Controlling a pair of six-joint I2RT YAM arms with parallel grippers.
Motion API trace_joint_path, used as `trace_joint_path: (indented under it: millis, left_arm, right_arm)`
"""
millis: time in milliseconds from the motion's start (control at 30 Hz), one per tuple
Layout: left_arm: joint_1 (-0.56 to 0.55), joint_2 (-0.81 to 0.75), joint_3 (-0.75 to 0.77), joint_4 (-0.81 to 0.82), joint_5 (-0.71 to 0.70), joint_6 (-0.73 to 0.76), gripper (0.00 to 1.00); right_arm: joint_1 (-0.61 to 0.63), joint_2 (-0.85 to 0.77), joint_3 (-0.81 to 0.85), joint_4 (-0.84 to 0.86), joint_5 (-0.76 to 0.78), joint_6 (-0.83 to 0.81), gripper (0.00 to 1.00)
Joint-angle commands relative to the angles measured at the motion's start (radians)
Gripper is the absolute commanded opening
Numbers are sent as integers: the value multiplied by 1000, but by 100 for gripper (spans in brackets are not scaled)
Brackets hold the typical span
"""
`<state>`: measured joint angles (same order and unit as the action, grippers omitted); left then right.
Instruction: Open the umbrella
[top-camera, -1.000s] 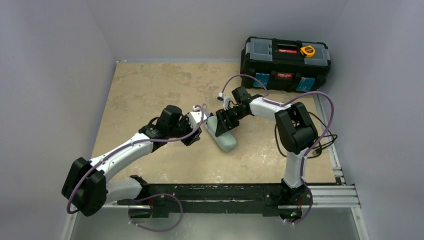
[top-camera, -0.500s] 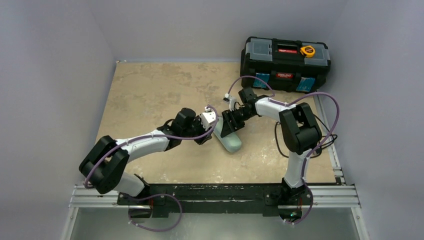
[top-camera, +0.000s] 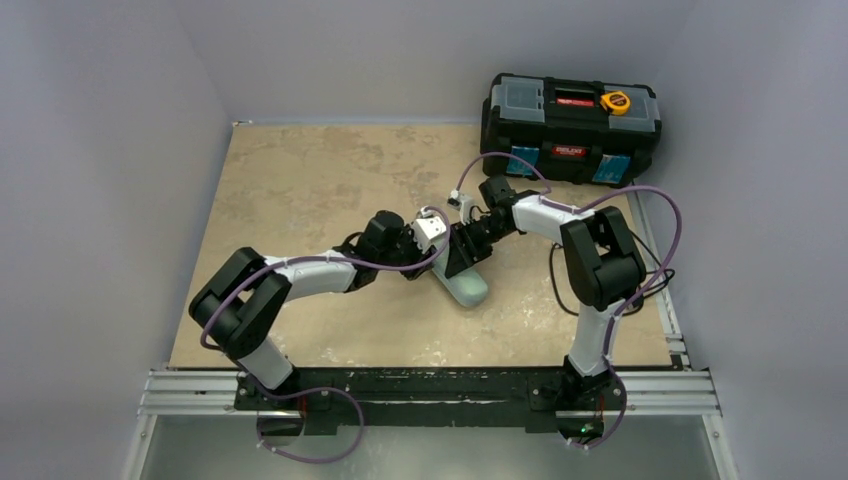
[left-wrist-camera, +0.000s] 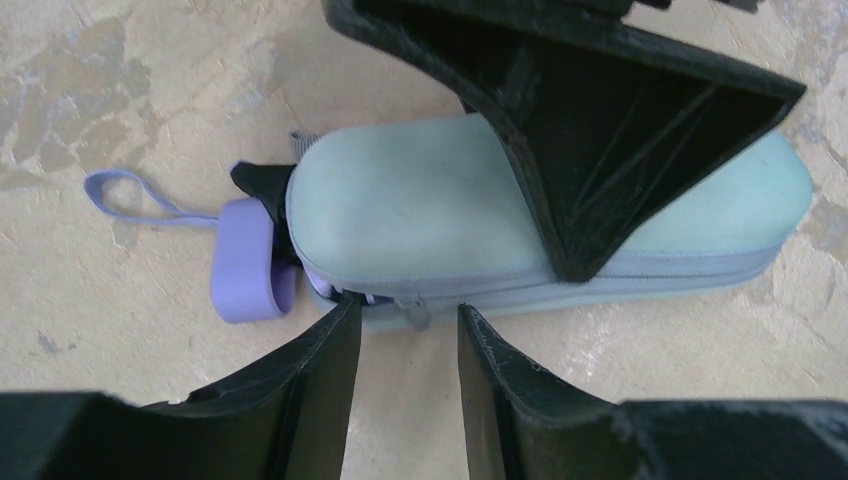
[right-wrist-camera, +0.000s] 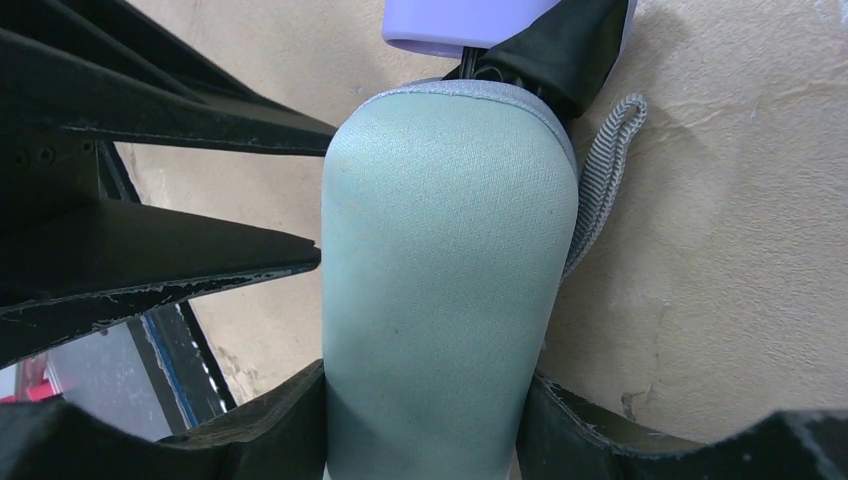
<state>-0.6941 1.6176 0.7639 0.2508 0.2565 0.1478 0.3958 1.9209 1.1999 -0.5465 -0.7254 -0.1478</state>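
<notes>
Item under inspection: umbrella (top-camera: 461, 281), folded, lying flat on table (top-camera: 300, 180) at centre of the top view, between the two arms. Cased in mint-green sleeve (left-wrist-camera: 420, 210); lavender handle (left-wrist-camera: 245, 268) and a tuck of black canopy protruding from the sleeve mouth at left of the left wrist view, thin strap (left-wrist-camera: 120, 195) trailing on the surface beyond.

Handling, as judged: light and compact. Sleeve soft and padded, fabric woven and matt, so unlikely to slip but likely to dent and twist under a pinch. Handle rigid and smooth, the firmest place to take hold for drawing the umbrella out; sleeve body better braced across its width. Ribs and shaft inside probably thin, so not to be squeezed hard.

Right gripper (right-wrist-camera: 420, 400): clamped across the sleeve, a finger pressed against each long side. Left gripper (left-wrist-camera: 405, 325): fingers parted, nothing between them, tips just short of the zipper pull (left-wrist-camera: 415, 312) on the near seam.

Containers: sleeve holding the umbrella, zip run closed along the visible side, open only at the handle end. Black toolbox (top-camera: 570, 130) at upper right of the top view, lid down, contents not visible, yellow tape measure (top-camera: 616, 101) resting on top.
</notes>
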Motion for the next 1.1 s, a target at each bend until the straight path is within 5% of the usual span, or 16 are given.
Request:
trace_joint_path:
  millis: [0, 233, 400, 833, 933, 1000, 1067]
  left_arm:
    - [-2, 47, 56, 97, 17, -13, 40]
    - [-1, 101, 74, 92, 30, -15, 25]
    - [-4, 52, 18, 119, 138, -7, 0]
    - [-162, -64, -65, 93, 211, -94, 0]
    - [-120, -126, -101, 97, 168, -163, 0]
    - [-57, -167, -129, 93, 172, -169, 20]
    - [16, -186, -136, 81, 164, -154, 30]
  right_arm:
    - [-8, 14, -49, -84, 149, -73, 38]
    - [-10, 23, -52, -82, 130, -71, 34]
    - [-12, 38, -49, -69, 114, -39, 28]
    - [-16, 40, -62, 84, 91, 170, 22]
    - [-17, 34, -64, 76, 96, 157, 22]
    - [-18, 23, -76, 74, 106, 130, 22]
    - [-17, 20, -82, 63, 111, 99, 22]
